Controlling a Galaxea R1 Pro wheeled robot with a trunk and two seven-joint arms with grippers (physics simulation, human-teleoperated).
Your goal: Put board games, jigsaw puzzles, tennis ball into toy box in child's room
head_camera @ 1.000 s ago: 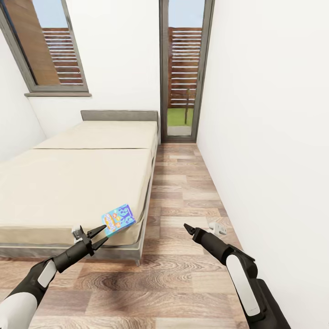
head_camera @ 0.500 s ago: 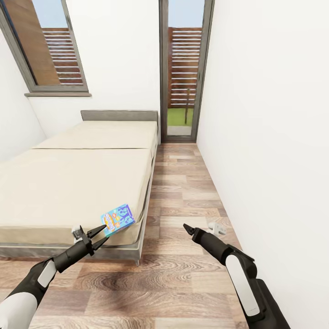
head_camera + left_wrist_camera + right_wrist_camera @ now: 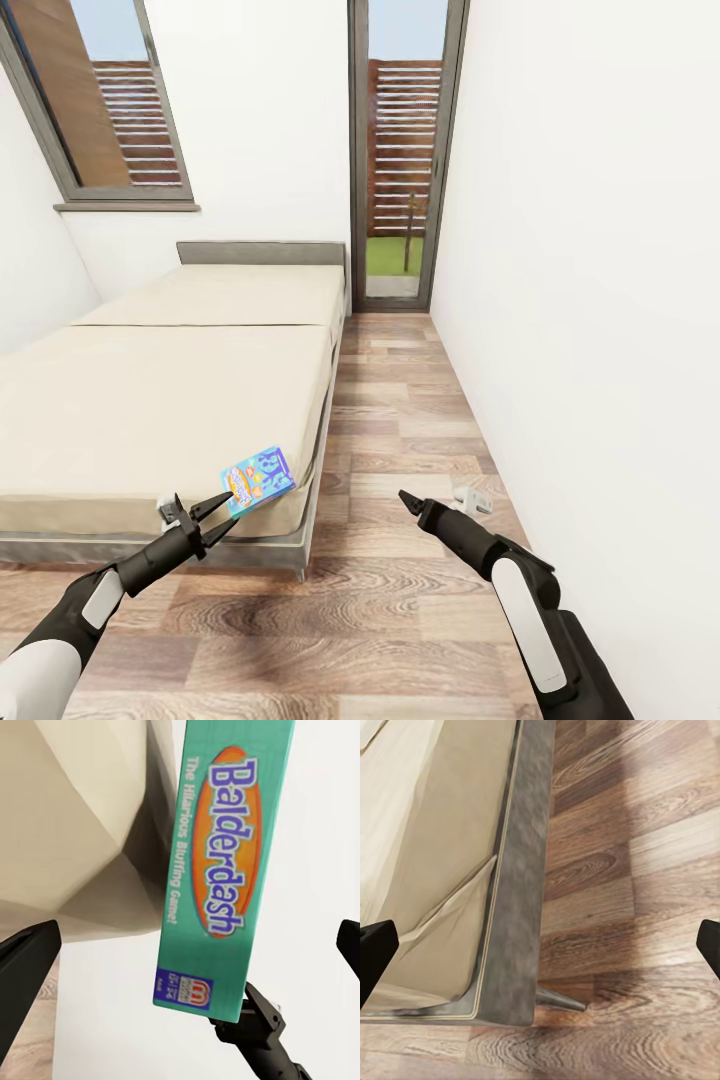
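A board game [image 3: 259, 479] with a blue, yellow and orange cover lies tilted on the near right corner of the bed [image 3: 150, 400], overhanging its edge. In the left wrist view its teal "Balderdash" side [image 3: 217, 862] stands upright between my widely spread fingers [image 3: 26, 960]. My left gripper [image 3: 226, 510] is open, with its tips just short of the box's lower corner. My right gripper [image 3: 405, 497] is open and empty over the floor to the right of the bed. It faces the bed's grey frame [image 3: 514, 907].
A wood-plank aisle [image 3: 400, 420] runs between the bed and the white right wall [image 3: 600, 300] to a glass door [image 3: 405, 160]. A small white object [image 3: 474, 498] is part of my right gripper's wrist. A window [image 3: 100, 100] is at back left.
My right arm has crept slightly to the left. The left gripper and the board game have not moved.
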